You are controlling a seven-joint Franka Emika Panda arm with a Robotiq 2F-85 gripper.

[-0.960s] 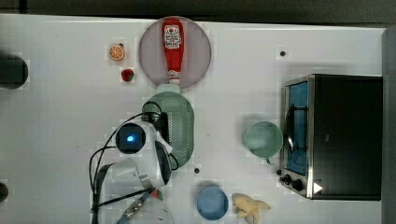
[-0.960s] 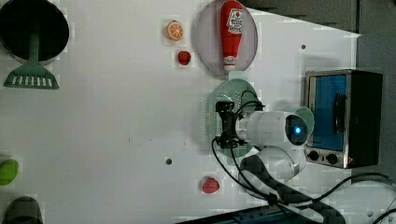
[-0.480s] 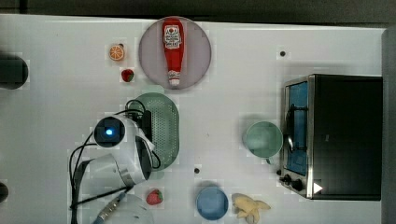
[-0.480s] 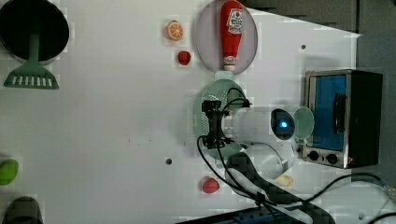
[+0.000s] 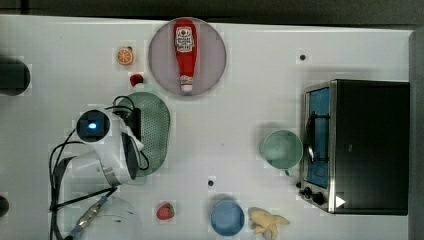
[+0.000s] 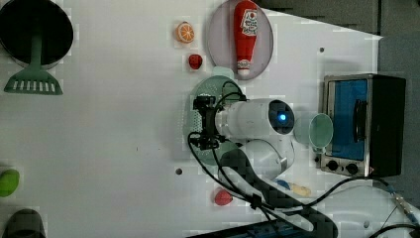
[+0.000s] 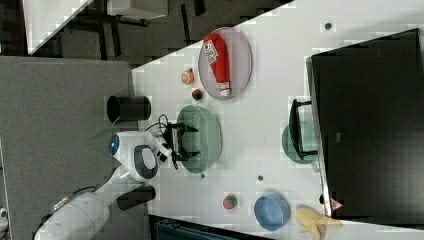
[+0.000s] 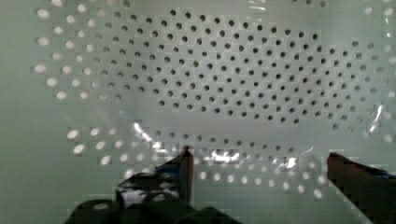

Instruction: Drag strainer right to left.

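The white bench (image 5: 260, 75) carries everything. Largest on it is the black toaster oven with a blue glass door (image 5: 357, 145), standing against the bench edge at the top view's right. Next comes the white robot arm (image 5: 112, 150), reaching in from the edge at the top view's bottom left, black cables trailing behind it. A round grey plate (image 5: 210, 52) lies near the edge at the top view's top, with a red plastic ketchup bottle (image 5: 185, 52) lying on it.

The pale green oval plastic strainer dotted with small holes (image 5: 155, 130) sits left of the bench's middle in the top view, just below the plate and well apart from the oven. The black two-fingered gripper (image 7: 186, 141) is down inside the strainer's bowl with its jaws spread wide, holding nothing; the wrist view shows both fingertips (image 8: 186, 161) close to the perforated surface (image 8: 224, 88).

A smooth round green cup (image 5: 281, 149) stands just beside the oven door. A small blue bowl (image 5: 227, 217), a peeled banana (image 5: 267, 221) and a red strawberry (image 5: 165, 211) line the edge at the top view's bottom.
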